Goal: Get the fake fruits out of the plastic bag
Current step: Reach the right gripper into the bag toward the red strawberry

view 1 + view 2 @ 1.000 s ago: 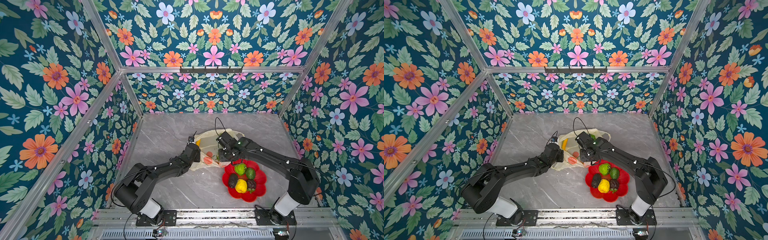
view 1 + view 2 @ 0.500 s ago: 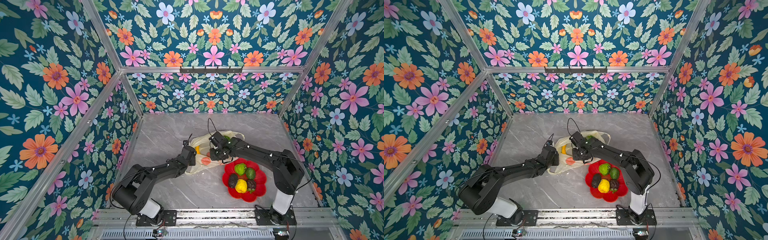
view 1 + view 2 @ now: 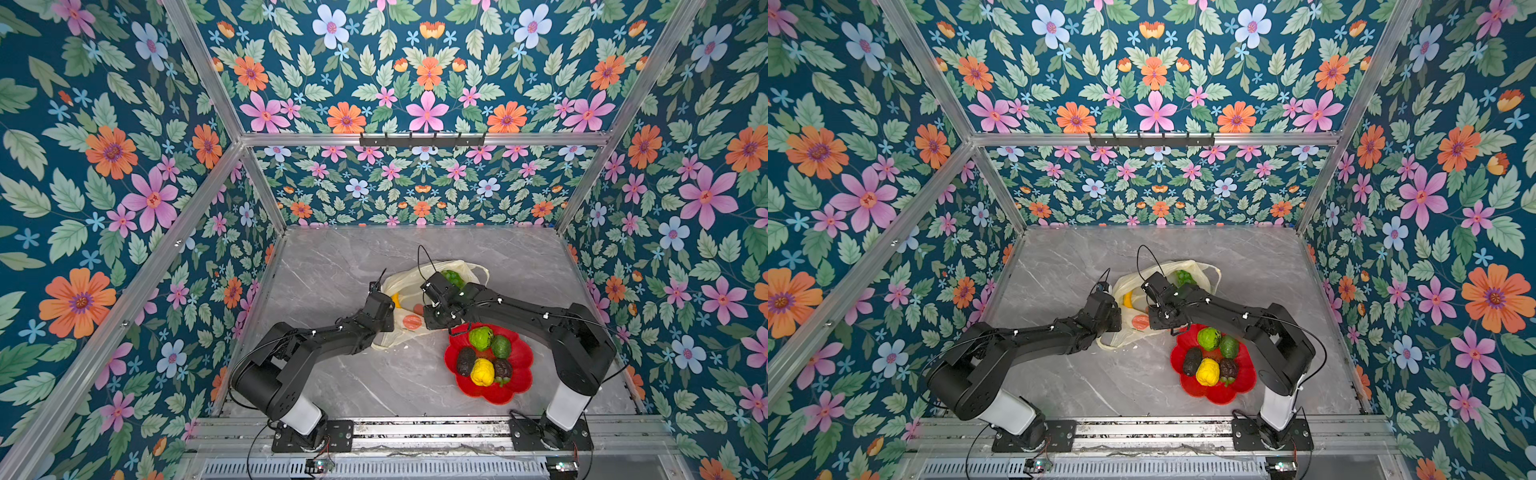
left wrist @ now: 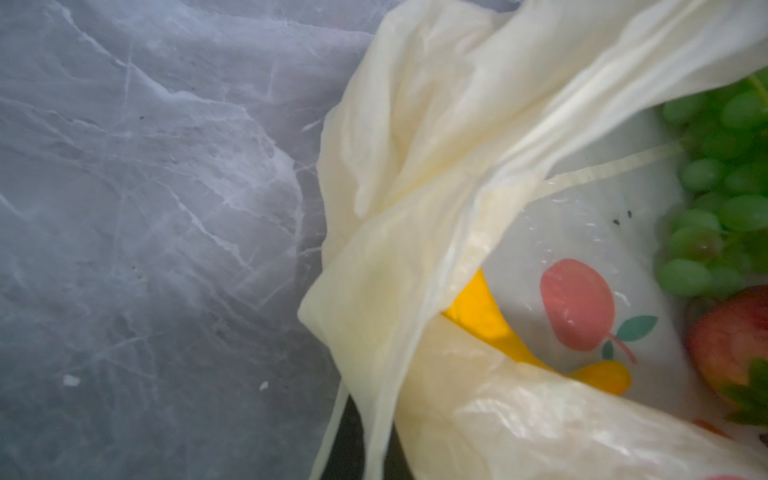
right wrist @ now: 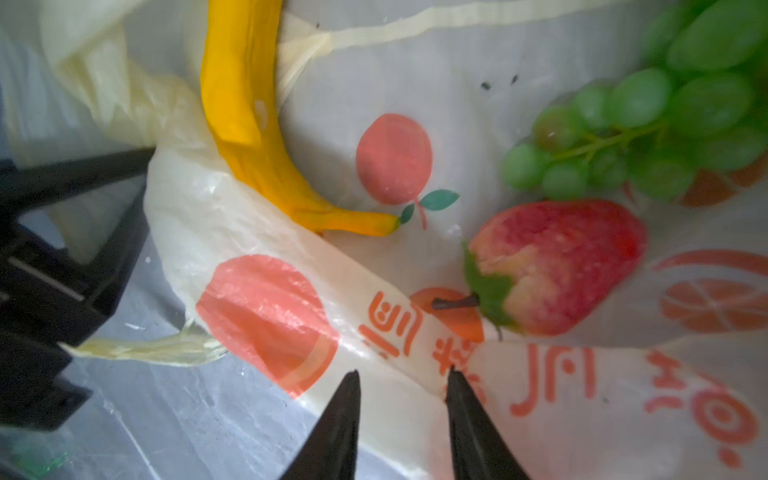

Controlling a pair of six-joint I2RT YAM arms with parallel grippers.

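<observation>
Now to the plastic bag (image 3: 405, 286) first: lies crumpled on the grey marble tabletop (image 3: 332, 270) just right of centre in both top views, gaping open. Holds a yellow banana (image 5: 245, 104) at the upper left of the right wrist view, a green grape bunch (image 5: 665, 124) at the upper right, and a red strawberry (image 5: 557, 266) right of centre, just below the grapes and apart from the banana. Carries flat orange fruit prints (image 5: 266, 316) and lettering on the film.

Next, the red flower-shaped dish (image 3: 519, 376), to the lower right of the bag and just beside it. Contains two green bumpy fruits (image 3: 481, 337) side by side in its upper part, a yellow bell pepper lower down, and two dark avocados (image 3: 465, 360) flanking that pepper.

As for the left gripper (image 3: 384, 322): pressed together, clamped on a gathered fold at the bag's left edge.

As for the right gripper (image 5: 403, 374): parted, with black fingertips (image 5: 349, 390) poised over the bag's printed rim, gripping nothing. Impossible to tell whether touching the film.
</observation>
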